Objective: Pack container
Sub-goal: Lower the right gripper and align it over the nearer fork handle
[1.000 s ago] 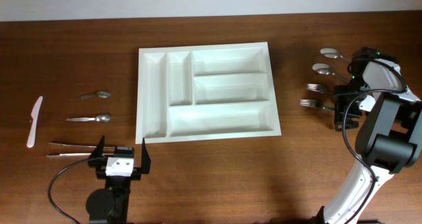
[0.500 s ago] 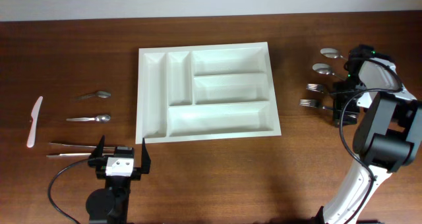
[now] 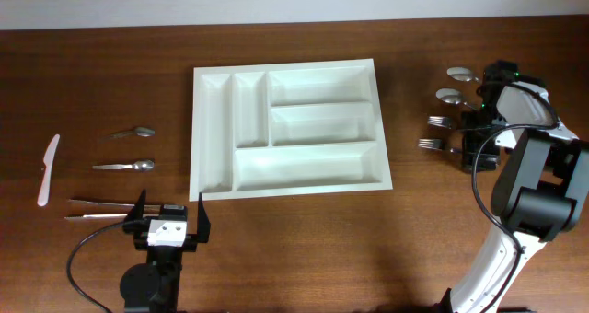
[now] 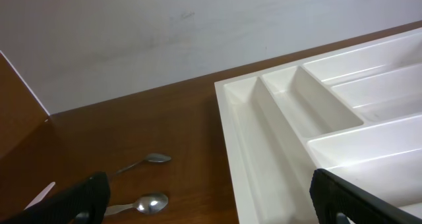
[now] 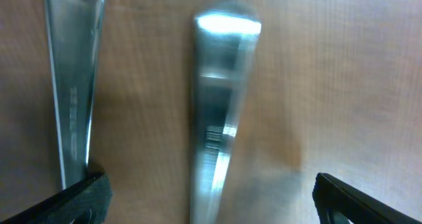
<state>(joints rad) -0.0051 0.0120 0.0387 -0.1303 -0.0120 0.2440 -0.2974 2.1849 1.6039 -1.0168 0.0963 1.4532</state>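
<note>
The container [image 3: 304, 170], a large white tray with five compartments and nothing in it, lies in the middle of the table. Its left end fills the right side of the left wrist view [image 4: 316, 118]. My left gripper [image 3: 171, 208] stands open just in front of the tray's near left corner, holding nothing [image 4: 217, 201]. My right gripper [image 3: 476, 133] hovers open low over the handles of the cutlery at the right. In the right wrist view a metal handle [image 5: 221, 105] lies on the wood between the spread fingers [image 5: 211, 207], untouched. A second handle [image 5: 72, 85] lies by the left finger.
Two spoons [image 3: 460, 74] [image 3: 449, 96] and two forks [image 3: 437, 122] [image 3: 431, 144] lie right of the tray. On the left are two small spoons [image 3: 136, 131] [image 3: 129, 165], a white plastic knife [image 3: 48, 170] and two long metal pieces [image 3: 97, 210].
The right arm has shifted slightly towards the far side over the fork and spoon handles. The left arm and all cutlery have stayed put.
</note>
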